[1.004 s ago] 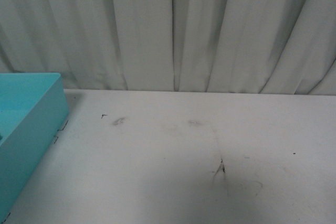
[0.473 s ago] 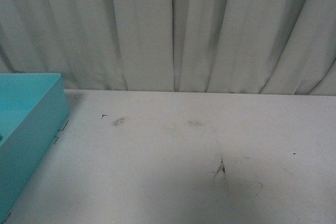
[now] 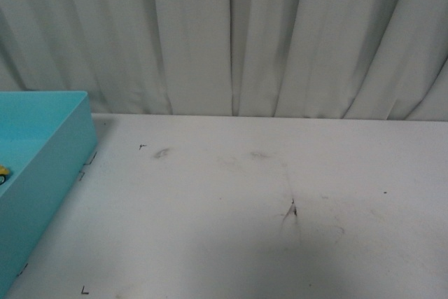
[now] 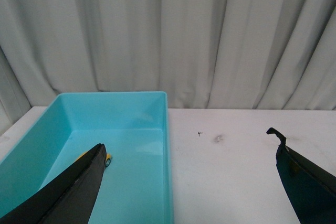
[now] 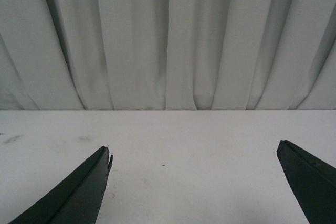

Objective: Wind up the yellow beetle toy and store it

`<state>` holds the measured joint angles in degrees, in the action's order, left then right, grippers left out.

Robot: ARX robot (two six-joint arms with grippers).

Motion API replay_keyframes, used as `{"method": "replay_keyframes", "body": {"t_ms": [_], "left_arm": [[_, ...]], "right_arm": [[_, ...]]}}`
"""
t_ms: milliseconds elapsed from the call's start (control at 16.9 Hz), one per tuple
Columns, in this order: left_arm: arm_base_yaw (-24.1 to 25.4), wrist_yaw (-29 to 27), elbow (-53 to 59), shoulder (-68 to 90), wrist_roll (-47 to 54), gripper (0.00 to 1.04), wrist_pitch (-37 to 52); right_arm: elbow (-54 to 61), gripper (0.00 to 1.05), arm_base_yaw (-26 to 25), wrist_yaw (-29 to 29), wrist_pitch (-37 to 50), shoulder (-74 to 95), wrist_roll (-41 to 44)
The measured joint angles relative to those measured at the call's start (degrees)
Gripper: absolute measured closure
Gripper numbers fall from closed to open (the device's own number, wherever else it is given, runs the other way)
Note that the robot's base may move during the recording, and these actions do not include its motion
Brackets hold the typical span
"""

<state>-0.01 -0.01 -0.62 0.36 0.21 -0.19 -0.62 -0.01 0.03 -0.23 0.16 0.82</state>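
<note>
Already the yellow beetle toy (image 4: 106, 159) lies in the teal bin (image 4: 157, 109); both grippers (image 4: 189, 156) (image 5: 194, 153) spread.

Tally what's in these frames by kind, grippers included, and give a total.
Yellow beetle toy: 1
Turquoise bin: 1
White table: 1
Grippers, both open and empty: 2, the left gripper and the right gripper
Total: 5

Yellow beetle toy (image 4: 107, 159) lies on the floor of the turquoise bin (image 4: 157, 129), mostly hidden behind a finger of the left gripper; only a yellow sliver with a dark wheel shows. Front view catches just its edge (image 3: 3, 171).
</note>
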Motion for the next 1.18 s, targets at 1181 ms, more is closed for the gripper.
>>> {"method": "replay_keyframes", "body": {"t_ms": [1181], "left_arm": [[0.0, 0.0, 0.0, 0.0, 0.0, 0.07, 0.0]], "right_arm": [[0.0, 0.07, 0.0, 0.0, 0.0, 0.0, 0.0]]}}
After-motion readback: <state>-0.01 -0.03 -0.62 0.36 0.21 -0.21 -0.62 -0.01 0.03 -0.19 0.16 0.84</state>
